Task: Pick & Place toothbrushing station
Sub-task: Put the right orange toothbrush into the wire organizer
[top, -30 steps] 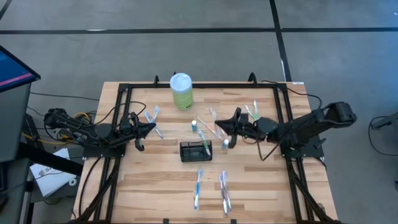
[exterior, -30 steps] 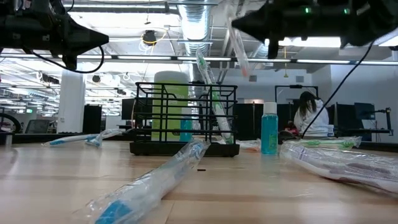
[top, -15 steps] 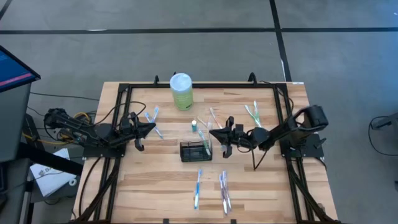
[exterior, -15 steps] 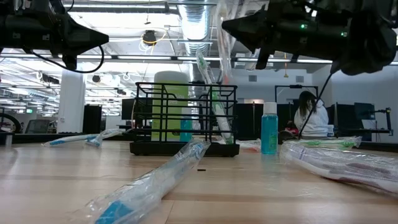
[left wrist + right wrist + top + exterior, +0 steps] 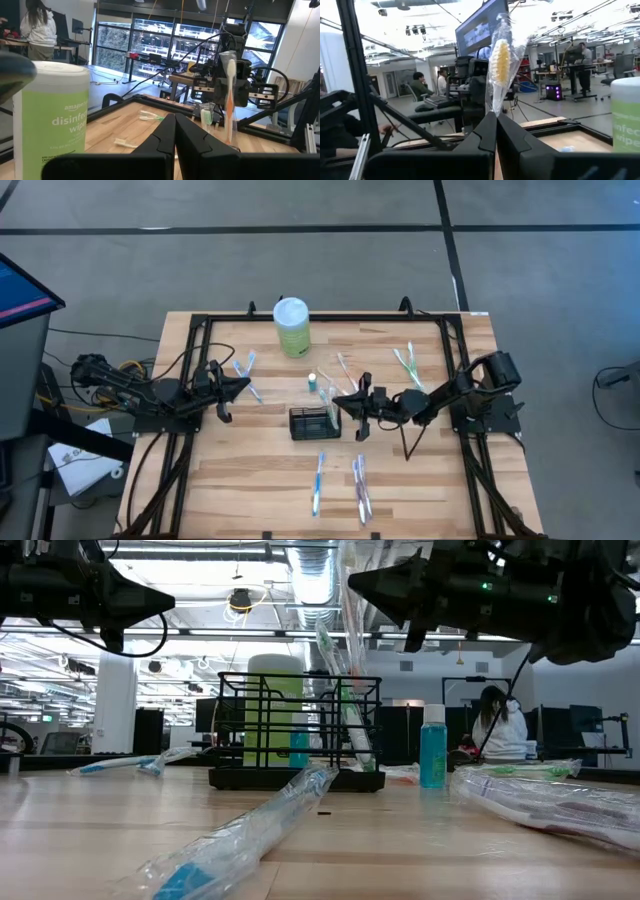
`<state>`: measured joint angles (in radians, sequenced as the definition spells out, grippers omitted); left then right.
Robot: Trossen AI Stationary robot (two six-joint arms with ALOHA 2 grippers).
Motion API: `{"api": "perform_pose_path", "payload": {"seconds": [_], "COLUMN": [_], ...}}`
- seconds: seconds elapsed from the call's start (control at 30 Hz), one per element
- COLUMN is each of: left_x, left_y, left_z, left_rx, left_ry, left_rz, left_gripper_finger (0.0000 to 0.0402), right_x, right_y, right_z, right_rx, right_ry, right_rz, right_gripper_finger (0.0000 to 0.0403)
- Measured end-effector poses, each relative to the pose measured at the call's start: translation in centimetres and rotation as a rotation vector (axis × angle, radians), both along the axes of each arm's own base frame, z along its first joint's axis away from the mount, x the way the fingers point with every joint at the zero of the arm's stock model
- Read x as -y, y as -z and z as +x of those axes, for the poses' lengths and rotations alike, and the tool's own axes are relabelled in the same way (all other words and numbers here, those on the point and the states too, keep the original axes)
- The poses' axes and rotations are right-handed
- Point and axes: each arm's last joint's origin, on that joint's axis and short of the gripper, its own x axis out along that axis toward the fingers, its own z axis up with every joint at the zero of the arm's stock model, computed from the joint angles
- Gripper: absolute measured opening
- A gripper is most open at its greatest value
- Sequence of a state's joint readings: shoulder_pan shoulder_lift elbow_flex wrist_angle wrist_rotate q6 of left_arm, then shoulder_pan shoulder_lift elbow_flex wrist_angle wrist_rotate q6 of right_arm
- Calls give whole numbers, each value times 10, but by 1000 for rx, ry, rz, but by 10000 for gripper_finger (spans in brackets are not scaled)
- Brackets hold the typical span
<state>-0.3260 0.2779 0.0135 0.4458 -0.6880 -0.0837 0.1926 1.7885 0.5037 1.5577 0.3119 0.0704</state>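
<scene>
Caddy sits mid-table; the right end effector, just beside it, pinches a wrapped toothbrush; left end effector stays closed, empty.

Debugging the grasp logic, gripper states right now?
Left gripper: shut, holding nothing.
Right gripper: shut on a wrapped toothbrush, above the caddy.

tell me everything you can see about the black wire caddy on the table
The black wire caddy is a small rectangular rack of thin dark wire with a solid-looking base, standing upright near the middle of the wooden table. Dividers split it into upright compartments. At least one wrapped toothbrush with a green handle leans in it, poking above the rim. The right pincer, shut on a wrapped orange-handled toothbrush, hangs close over its right end. A small teal bottle stands apart beside it.
</scene>
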Motion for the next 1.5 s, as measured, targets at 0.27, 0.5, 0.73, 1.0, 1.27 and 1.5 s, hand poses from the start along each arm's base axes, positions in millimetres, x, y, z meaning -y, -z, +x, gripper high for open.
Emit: {"api": "perform_pose_path", "payload": {"seconds": [0.27, 0.5, 0.73, 1.0, 1.27, 1.5], "left_x": [0, 0, 0, 0, 0, 1], "left_y": [0, 0, 0, 0, 0, 1], "left_z": [0, 0, 0, 0, 0, 1], "left_rx": [0, 0, 0, 0, 0, -9], "left_ry": [0, 0, 0, 0, 0, 4], "left_rz": [0, 0, 0, 0, 0, 2], "left_gripper_finger": [0, 0, 0, 0, 0, 0], "right_x": [-1, -3, -9, -10, -12, -17], "right_y": [6, 8, 9, 13, 44, 47], "right_z": [1, 1, 0, 0, 8, 15], "right_rx": [-63, -82, -97, -139, -157, -160], "right_ry": [14, 12, 23, 47, 50, 53], "right_rz": [-26, -28, -33, -63, -42, -54], "right_gripper_finger": [0, 0, 0, 0, 0, 0]}}
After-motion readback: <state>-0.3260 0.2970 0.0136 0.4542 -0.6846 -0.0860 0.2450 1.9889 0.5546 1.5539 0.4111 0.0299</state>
